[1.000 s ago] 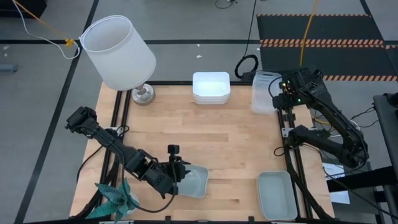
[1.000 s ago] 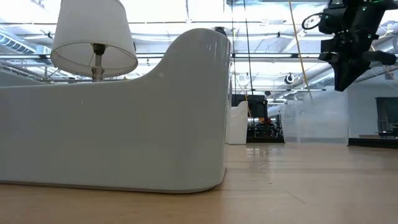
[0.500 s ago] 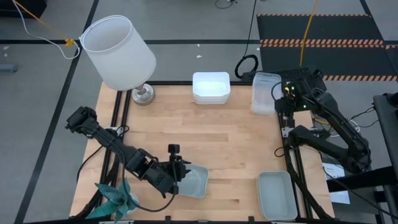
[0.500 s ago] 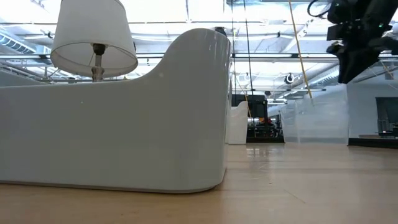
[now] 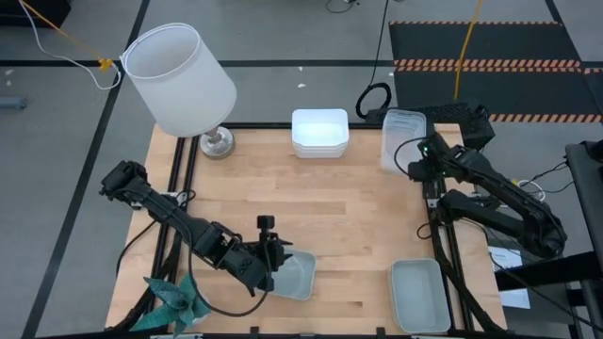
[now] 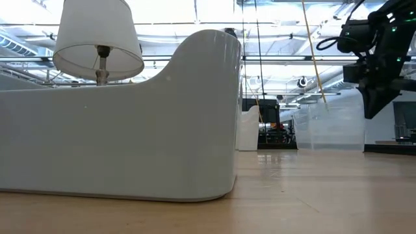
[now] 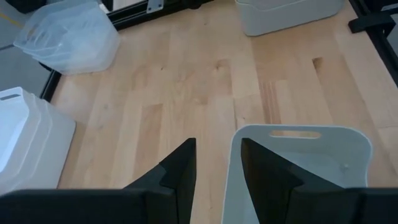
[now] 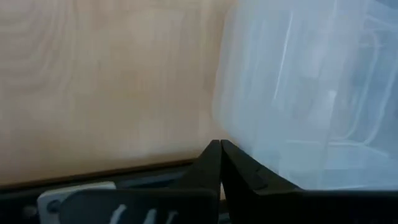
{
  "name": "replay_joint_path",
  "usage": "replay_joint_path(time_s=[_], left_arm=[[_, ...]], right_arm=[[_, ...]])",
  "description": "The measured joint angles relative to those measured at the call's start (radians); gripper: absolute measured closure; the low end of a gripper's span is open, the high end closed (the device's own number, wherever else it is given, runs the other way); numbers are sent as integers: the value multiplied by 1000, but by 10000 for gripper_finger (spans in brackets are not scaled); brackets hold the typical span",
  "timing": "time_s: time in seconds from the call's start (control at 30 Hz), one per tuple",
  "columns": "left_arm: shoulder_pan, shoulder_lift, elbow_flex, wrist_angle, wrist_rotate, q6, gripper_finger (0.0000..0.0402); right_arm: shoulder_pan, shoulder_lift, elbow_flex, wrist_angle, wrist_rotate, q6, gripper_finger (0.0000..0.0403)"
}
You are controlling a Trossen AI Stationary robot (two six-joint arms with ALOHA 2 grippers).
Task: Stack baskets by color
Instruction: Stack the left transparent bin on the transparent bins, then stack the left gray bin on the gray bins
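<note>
A grey-green basket [image 5: 297, 275] stands near the table's near edge, with my left gripper [image 5: 275, 268] above its left end. In the low view its bottom [image 6: 130, 192] lies on the table. My right gripper [image 5: 417, 168] is shut and empty. Its fingertips [image 8: 219, 149] sit at the near corner of the clear baskets [image 5: 402, 137], stacked at the far right. A stack of white baskets [image 5: 319, 132] rests at the far edge. Another grey-green basket [image 5: 417, 294] lies at the near right. My left gripper [image 7: 217, 165] hangs part open above the basket's left end, well over the rim. It comes slanting down from the table's left. Neither finger touches the wall. My right gripper may touch the clear baskets' corner [image 8: 227, 134]; I cannot tell.
A lamp with a big white shade [image 5: 179, 80] stands at the far left corner. A teal plant stands at the near left corner. Bare wood fills the table's middle. Black frame rails run along the table's left and right edges.
My right gripper has come down and toward the near edge, along the right side of the clear baskets, ending low at their near corner. The clear baskets and the grey-green basket have stayed in place.
</note>
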Motion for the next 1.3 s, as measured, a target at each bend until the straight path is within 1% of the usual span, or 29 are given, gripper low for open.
replay_joint_path(time_s=[0.1, 0.23, 0.43, 0.63, 0.93, 1.1, 1.23, 1.3], left_arm=[[0, 0, 0, 1, 16, 0, 275], [0, 0, 0, 1, 18, 0, 275], [0, 0, 0, 2, 18, 0, 275], [0, 0, 0, 2, 18, -1, 275], [0, 0, 0, 2, 18, -4, 275], [0, 0, 0, 1, 19, -3, 275], [0, 0, 0, 1, 19, -3, 275], [0, 0, 0, 1, 19, -3, 275]], right_arm=[[0, 0, 0, 31, 9, 4, 401], [-1, 0, 0, 58, 90, 8, 402], [-1, 0, 0, 71, 107, 8, 402], [-1, 0, -1, 98, 181, 8, 402], [-1, -18, -1, 104, 172, 8, 403], [5, -64, 0, 65, 106, 33, 403], [37, -102, 1, 17, 98, 76, 403], [58, -115, 12, -9, 59, 113, 403]])
